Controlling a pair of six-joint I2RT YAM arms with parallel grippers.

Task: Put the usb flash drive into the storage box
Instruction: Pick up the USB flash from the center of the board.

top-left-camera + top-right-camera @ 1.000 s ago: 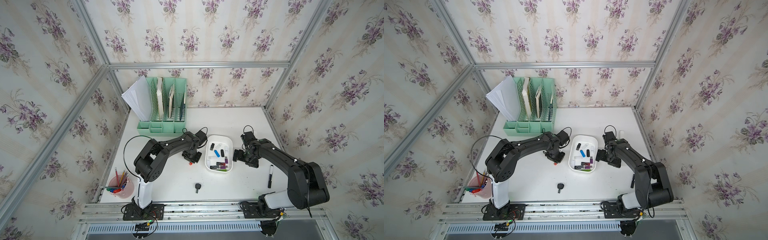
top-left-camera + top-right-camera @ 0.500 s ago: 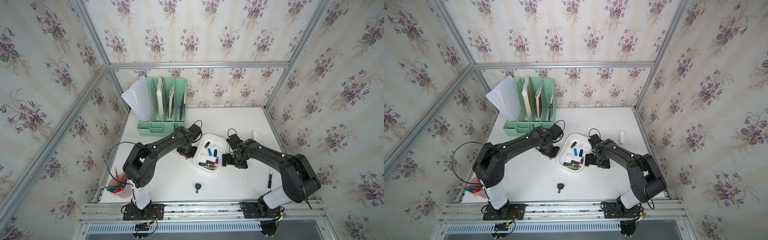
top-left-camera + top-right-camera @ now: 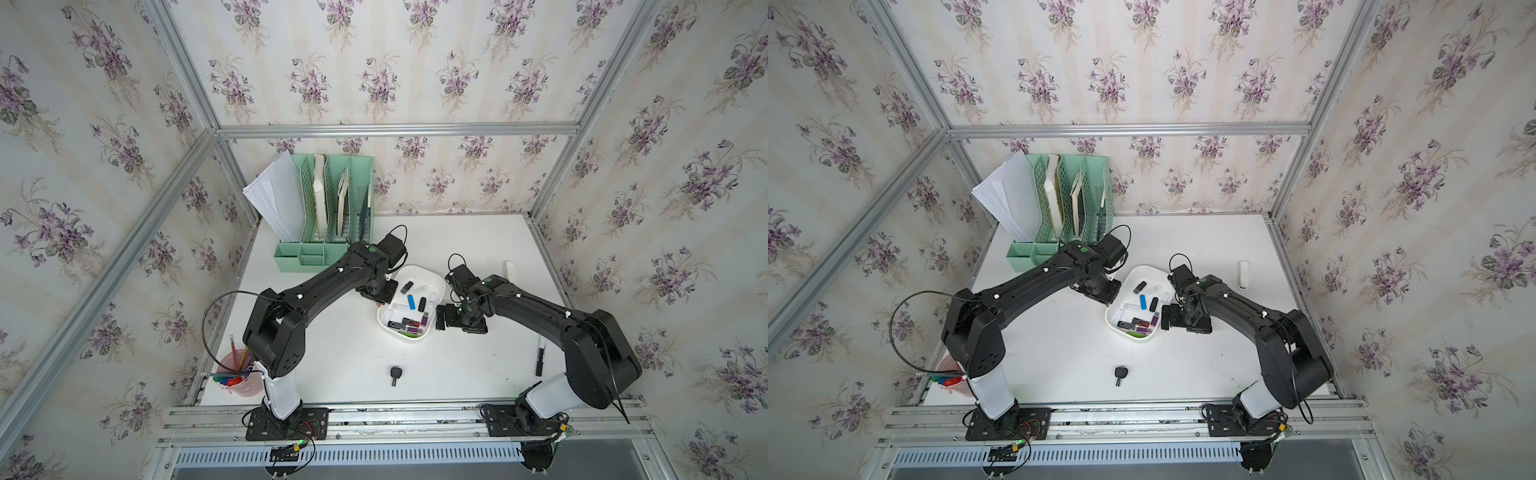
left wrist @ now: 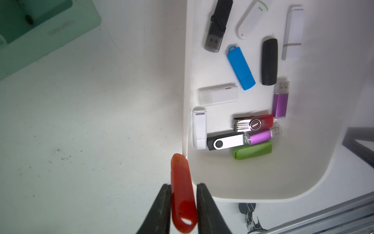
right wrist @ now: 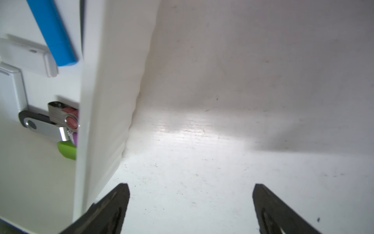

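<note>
One drive, poised at the box rim.
The left claw (image 3: 377, 292) clenched the red usb flash drive (image 4: 182, 190), lengthwise along the storage box (image 3: 430, 276) wall; in a top view the box floor lay to its lower right. The right claw (image 5: 190, 188) gaped empty.

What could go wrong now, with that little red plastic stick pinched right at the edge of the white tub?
The left gripper holds the translucent red usb flash drive at the rim of the shallow white plastic storage box, not clearly inside. Released now, it might fall outside. The open right gripper stands close beside the box and could nudge it.
</note>
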